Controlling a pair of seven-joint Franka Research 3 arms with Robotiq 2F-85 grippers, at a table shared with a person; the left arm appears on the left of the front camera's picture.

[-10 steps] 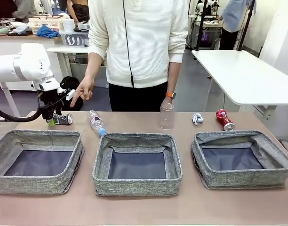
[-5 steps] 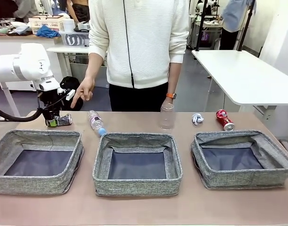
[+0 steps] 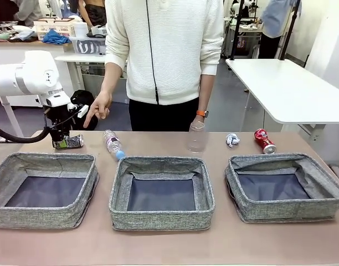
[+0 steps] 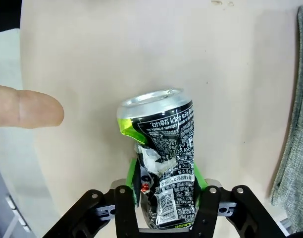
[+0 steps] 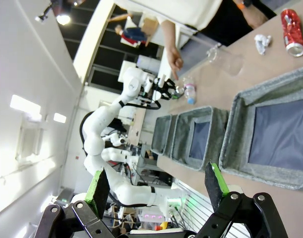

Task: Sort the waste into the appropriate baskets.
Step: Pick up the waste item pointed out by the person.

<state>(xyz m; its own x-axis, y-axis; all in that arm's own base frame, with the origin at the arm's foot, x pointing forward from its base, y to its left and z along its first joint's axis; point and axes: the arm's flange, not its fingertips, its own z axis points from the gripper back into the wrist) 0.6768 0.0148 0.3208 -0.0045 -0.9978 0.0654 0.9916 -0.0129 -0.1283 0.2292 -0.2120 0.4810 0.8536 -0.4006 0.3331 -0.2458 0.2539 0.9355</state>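
Can (image 4: 164,148): nudged left since 1 s ago.
L gripper (image 4: 166,178): clamped on can, no lift yet.
R gripper (image 5: 156,181): spread, empty.
Meaning: grasp made, lift next.

The far strip of the table (image 3: 158,142) is tightest at its ends. In the left corner the left gripper (image 3: 60,143) stands with its pads against the crushed dark can (image 3: 72,141). The person's pointing hand (image 3: 97,107) hangs over the gap between that can and the small plastic bottle (image 3: 112,145) — a narrow way in. The widest open stretch lies between the bottle and the clear plastic cup (image 3: 196,136). To the right, the paper wad (image 3: 231,139) and crushed red can (image 3: 264,141) lie near each other. The left basket (image 3: 43,219), middle basket (image 3: 161,220) and right basket (image 3: 286,210) leave only slim gaps between their walls — all are open from above. The table's near strip is bare.
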